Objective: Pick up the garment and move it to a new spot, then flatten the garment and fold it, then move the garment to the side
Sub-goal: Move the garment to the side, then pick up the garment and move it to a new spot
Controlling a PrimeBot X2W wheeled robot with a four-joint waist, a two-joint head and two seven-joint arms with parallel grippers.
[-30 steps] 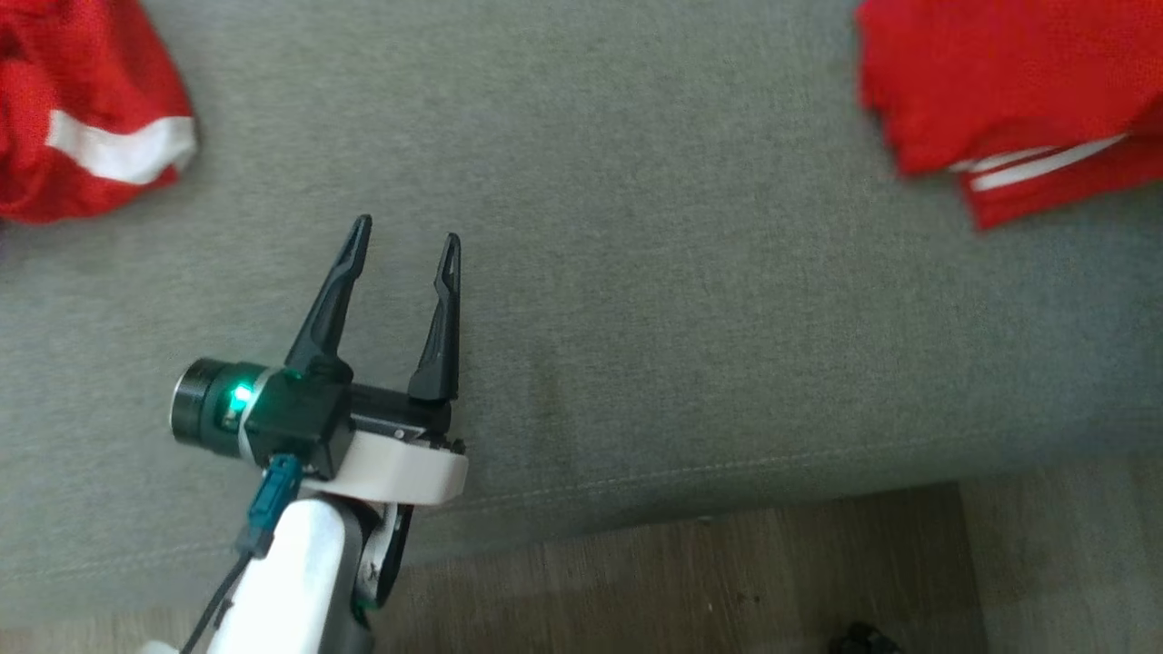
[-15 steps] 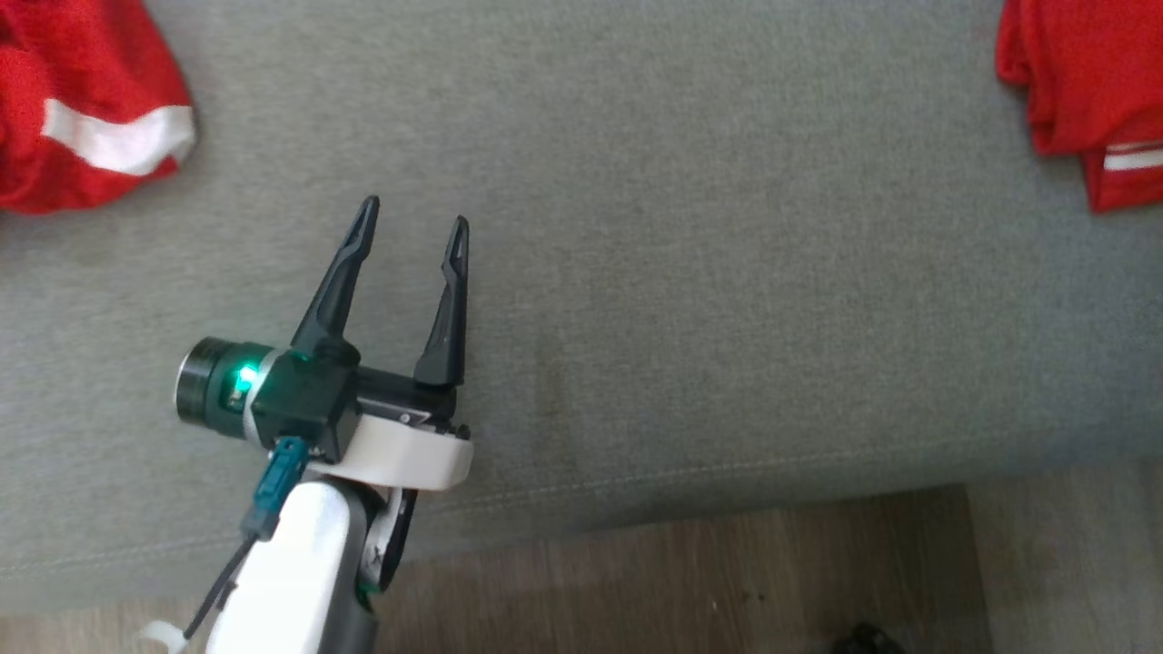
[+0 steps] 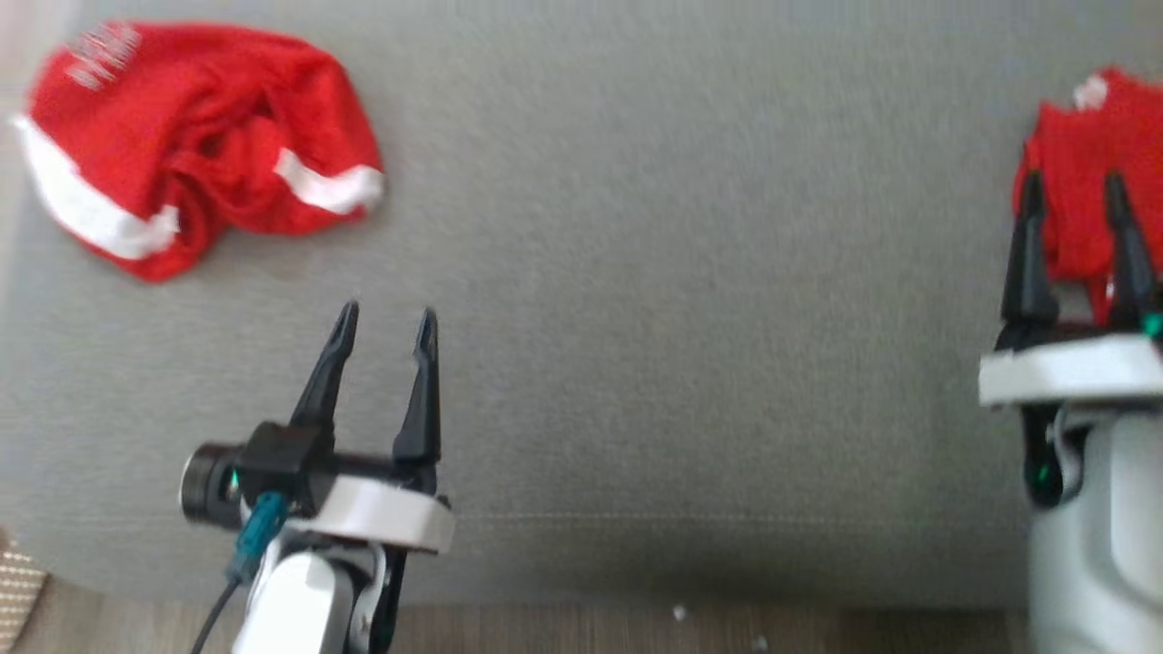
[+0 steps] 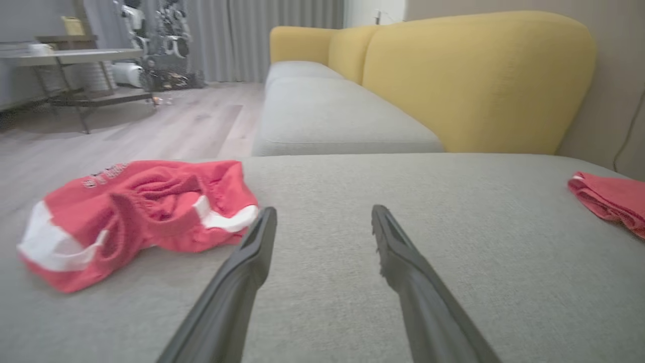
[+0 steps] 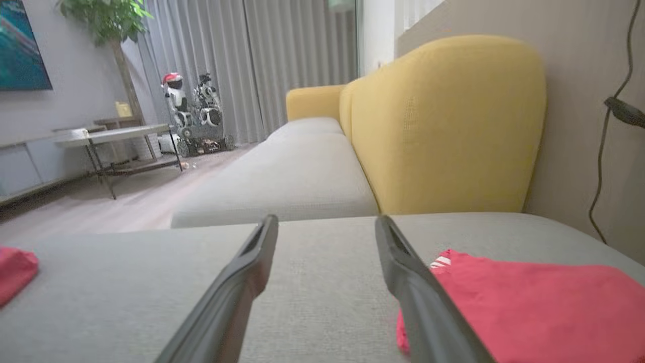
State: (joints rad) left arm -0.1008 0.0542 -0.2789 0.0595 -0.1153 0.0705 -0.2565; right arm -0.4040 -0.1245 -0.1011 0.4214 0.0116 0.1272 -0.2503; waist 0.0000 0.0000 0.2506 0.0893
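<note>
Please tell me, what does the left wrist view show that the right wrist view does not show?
Left wrist view: the crumpled red garment whole, with its white bands, beside the open left gripper. Right wrist view: a potted plant, a wall picture and the open right gripper. Both: the flat red garment, the yellow sofa back, the grey cushion and a side table.

Grey cushion [image 3: 636,272]: crumpled garment [image 3: 200,145], folded garment [image 3: 1072,173]

white lettering [image 3: 102,56] on crumpled red garment [image 3: 209,154], unreadable
</note>
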